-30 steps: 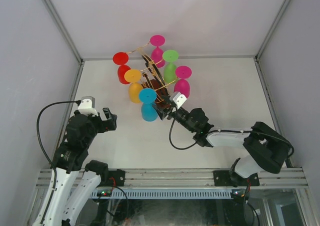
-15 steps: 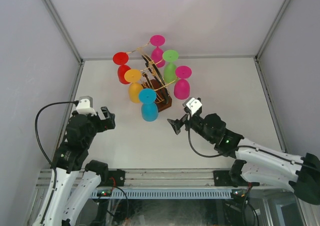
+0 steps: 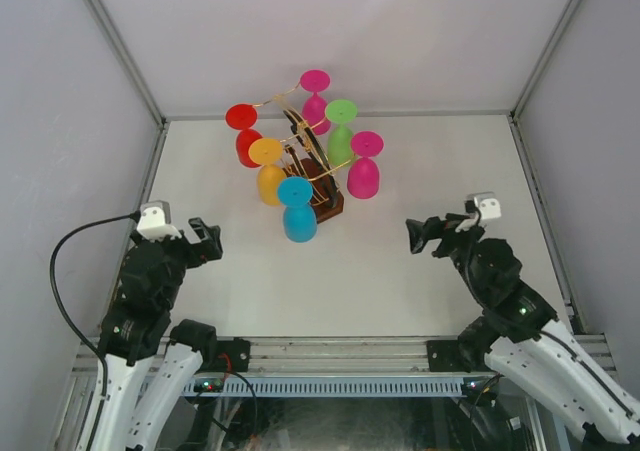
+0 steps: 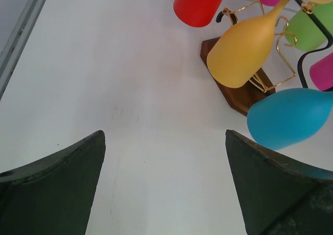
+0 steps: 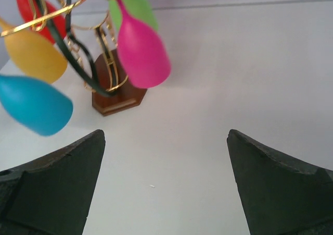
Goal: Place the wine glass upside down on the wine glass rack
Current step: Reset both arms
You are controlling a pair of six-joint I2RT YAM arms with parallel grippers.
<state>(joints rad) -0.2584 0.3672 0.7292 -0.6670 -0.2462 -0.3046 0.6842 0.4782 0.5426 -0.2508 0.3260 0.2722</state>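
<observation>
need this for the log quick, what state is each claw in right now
Left claw: open, holding nothing.
Right claw: open, holding nothing.

The wine glass rack (image 3: 322, 186) and its hanging glasses (image 3: 363, 176) filled the far middle of the counter (image 3: 450, 161), the blue glass (image 3: 298, 221) jutting nearest. Open counter lay to either side and across the whole near half. The left claw (image 3: 205, 239) and the right claw (image 3: 418, 236), both spread, stood well apart from it.
</observation>
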